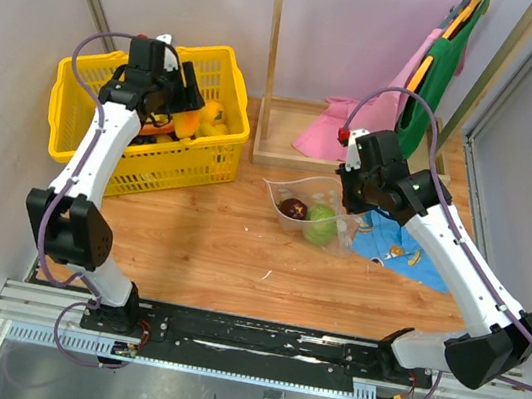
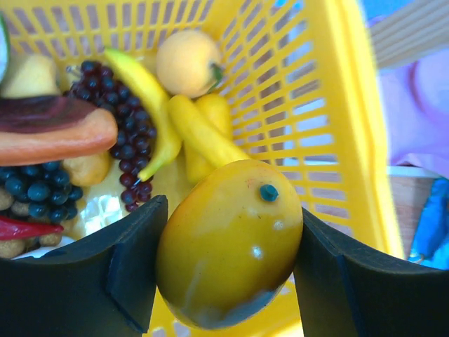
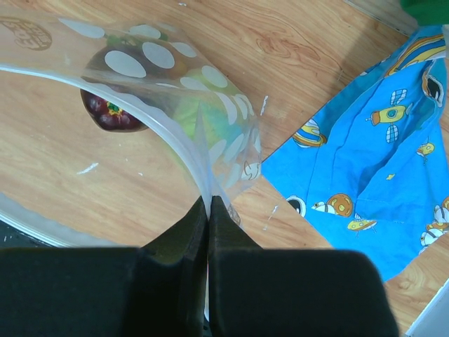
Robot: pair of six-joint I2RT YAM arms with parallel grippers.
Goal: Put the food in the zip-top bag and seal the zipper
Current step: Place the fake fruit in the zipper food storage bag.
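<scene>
My left gripper (image 2: 228,260) is shut on a yellow-orange toy fruit (image 2: 231,242) and holds it above the yellow basket (image 1: 231,103). More food lies in the basket: a banana (image 2: 151,105), an orange (image 2: 186,62), dark grapes (image 2: 119,119). My right gripper (image 3: 209,203) is shut on the edge of the clear dotted zip-top bag (image 3: 175,77) and holds its mouth open. A dark purple piece (image 1: 293,208) and a green round one (image 1: 321,224) lie inside the bag (image 1: 293,186). The zipper (image 3: 91,81) runs as a whitish strip along the raised mouth edge.
A blue patterned cloth (image 1: 400,246) lies right of the bag, also in the right wrist view (image 3: 365,154). A wooden rack frame (image 1: 277,130) stands at the back, with pink and green garments (image 1: 438,75) hanging there. Grey walls close both sides.
</scene>
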